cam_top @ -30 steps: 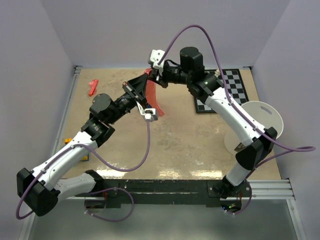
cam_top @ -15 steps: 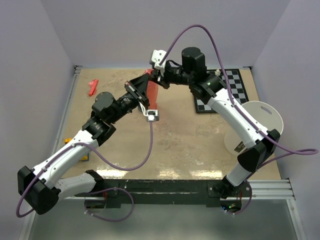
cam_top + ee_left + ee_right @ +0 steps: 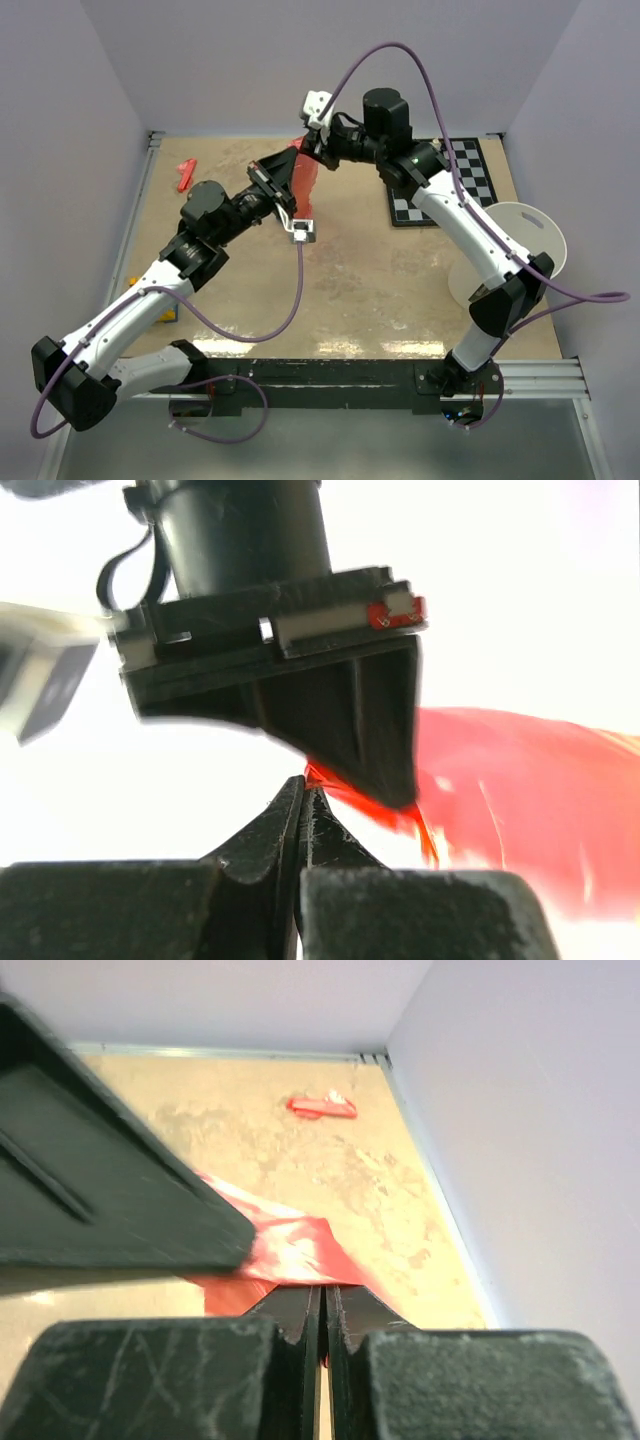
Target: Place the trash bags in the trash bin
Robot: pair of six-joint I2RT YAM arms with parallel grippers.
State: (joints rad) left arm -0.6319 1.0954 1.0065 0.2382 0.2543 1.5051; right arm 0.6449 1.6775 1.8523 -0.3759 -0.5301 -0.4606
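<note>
The trash bag [image 3: 303, 178] is thin red film, held in the air over the back middle of the table. My left gripper [image 3: 293, 153] is shut on its edge, and a red strand leaves the left gripper [image 3: 303, 785] at the tips. My right gripper [image 3: 308, 148] is shut on the same trash bag [image 3: 290, 1250] right beside it, and the right gripper [image 3: 322, 1288] pinches a fold of film. The rest of the trash bag [image 3: 540, 800] hangs to one side. The trash bin [image 3: 520, 235], a white bucket, sits at the right, partly behind my right arm.
A small solid red piece [image 3: 185, 175] lies near the back left wall and also shows as the red piece [image 3: 322, 1107]. A black-and-white checkerboard [image 3: 470, 180] lies at the back right. Something small and yellow [image 3: 133, 281] sits at the left edge.
Both grippers have shifted only very slightly with the bag, at the same height, and it still hangs from them. Both stay shut.
</note>
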